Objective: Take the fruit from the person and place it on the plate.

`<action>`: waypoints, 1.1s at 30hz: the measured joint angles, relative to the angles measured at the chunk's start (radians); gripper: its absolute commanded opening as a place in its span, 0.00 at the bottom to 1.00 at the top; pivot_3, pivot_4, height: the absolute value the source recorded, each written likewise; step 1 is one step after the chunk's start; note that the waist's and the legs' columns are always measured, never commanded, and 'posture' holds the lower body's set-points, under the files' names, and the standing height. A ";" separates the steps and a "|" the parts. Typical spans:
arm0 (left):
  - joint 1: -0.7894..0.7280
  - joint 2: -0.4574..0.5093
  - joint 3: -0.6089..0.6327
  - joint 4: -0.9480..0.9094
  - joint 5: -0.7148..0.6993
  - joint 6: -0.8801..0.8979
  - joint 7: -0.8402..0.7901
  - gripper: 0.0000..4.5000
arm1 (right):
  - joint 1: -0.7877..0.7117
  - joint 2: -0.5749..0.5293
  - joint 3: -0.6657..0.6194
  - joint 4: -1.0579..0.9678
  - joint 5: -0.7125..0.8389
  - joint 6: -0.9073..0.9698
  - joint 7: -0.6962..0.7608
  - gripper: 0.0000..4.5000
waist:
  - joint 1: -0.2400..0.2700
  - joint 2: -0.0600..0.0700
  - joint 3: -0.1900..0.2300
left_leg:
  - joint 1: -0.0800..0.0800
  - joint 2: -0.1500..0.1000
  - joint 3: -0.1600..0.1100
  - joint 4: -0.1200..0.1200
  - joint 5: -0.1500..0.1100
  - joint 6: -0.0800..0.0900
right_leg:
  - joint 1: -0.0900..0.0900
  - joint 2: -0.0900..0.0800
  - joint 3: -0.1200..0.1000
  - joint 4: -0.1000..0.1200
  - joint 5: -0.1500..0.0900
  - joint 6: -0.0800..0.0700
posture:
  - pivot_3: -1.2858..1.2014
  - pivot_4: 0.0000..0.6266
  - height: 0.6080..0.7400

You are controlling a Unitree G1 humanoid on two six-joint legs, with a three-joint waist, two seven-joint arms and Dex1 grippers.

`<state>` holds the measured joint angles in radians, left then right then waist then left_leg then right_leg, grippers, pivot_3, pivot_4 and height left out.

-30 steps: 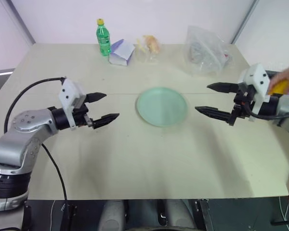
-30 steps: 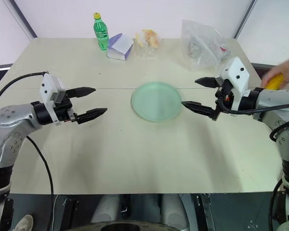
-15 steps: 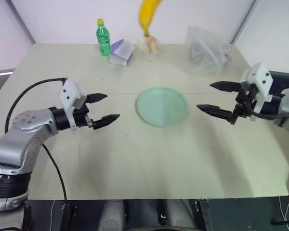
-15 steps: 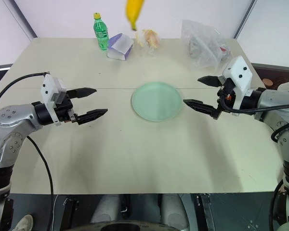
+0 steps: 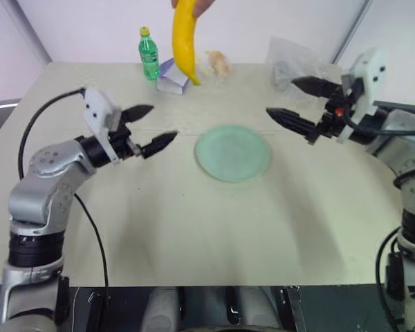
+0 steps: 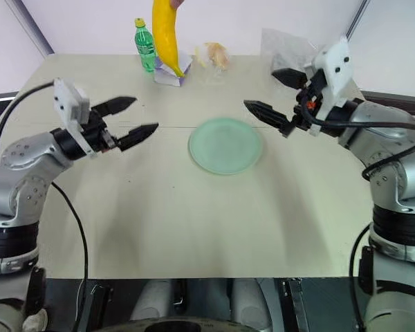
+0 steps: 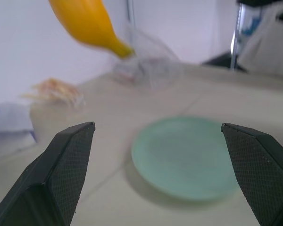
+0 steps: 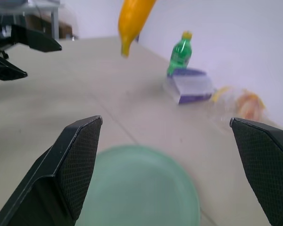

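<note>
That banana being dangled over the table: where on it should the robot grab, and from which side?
Probably the middle of the banana, approached level from the side. It hangs nearly upright from the person's hand, tip down, so the top is taken and the tip is thin. Both the left gripper and right gripper have their fingers open.

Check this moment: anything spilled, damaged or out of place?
Nothing stands out. The banana hangs in the air from a person's hand beyond the bare plate, and both grippers, left and right, are open and empty.
</note>
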<state>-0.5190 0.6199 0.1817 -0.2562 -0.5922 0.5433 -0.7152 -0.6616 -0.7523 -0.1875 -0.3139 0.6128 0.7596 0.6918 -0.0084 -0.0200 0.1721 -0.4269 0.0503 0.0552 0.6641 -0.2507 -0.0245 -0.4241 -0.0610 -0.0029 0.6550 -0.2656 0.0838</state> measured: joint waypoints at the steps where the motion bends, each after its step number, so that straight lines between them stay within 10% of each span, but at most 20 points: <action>1: -0.007 0.000 0.003 0.001 -0.001 0.000 0.003 1.00 | 0.002 0.003 0.003 0.000 0.000 0.001 -0.003 0.98 | -0.001 0.000 0.000 | 0.000 0.000 0.000 0.000 0.000 0.000 | 0.000 0.000 0.000 0.000 0.000 0.000 | 0.52 0.24 0.93; 28: -0.429 -0.276 0.019 0.464 -0.046 -0.005 0.137 1.00 | 0.056 0.046 0.040 -0.058 -0.009 -0.008 -0.054 0.98 | -0.002 0.000 0.000 | 0.000 0.000 0.000 0.001 0.000 0.000 | 0.001 0.000 0.000 0.000 0.001 0.001 | 0.52 0.24 0.93; 33: -0.429 -0.288 0.019 0.490 -0.042 -0.012 0.127 0.60 | 0.064 0.046 0.038 -0.058 -0.009 -0.008 -0.060 1.00 | -0.002 0.000 0.000 | 0.000 0.000 0.000 0.001 0.000 0.000 | 0.001 0.000 0.000 0.000 0.001 0.001 | 0.52 0.24 0.93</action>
<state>-0.9480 0.3316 0.2009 0.2339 -0.6342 0.5314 -0.5878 -0.5980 -0.7061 -0.1492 -0.3723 0.6034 0.7517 0.6317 -0.0102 -0.0201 0.1721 -0.4269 0.0499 0.0548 0.6651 -0.2506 -0.0245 -0.4236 -0.0606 -0.0031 0.6552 -0.2650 0.0848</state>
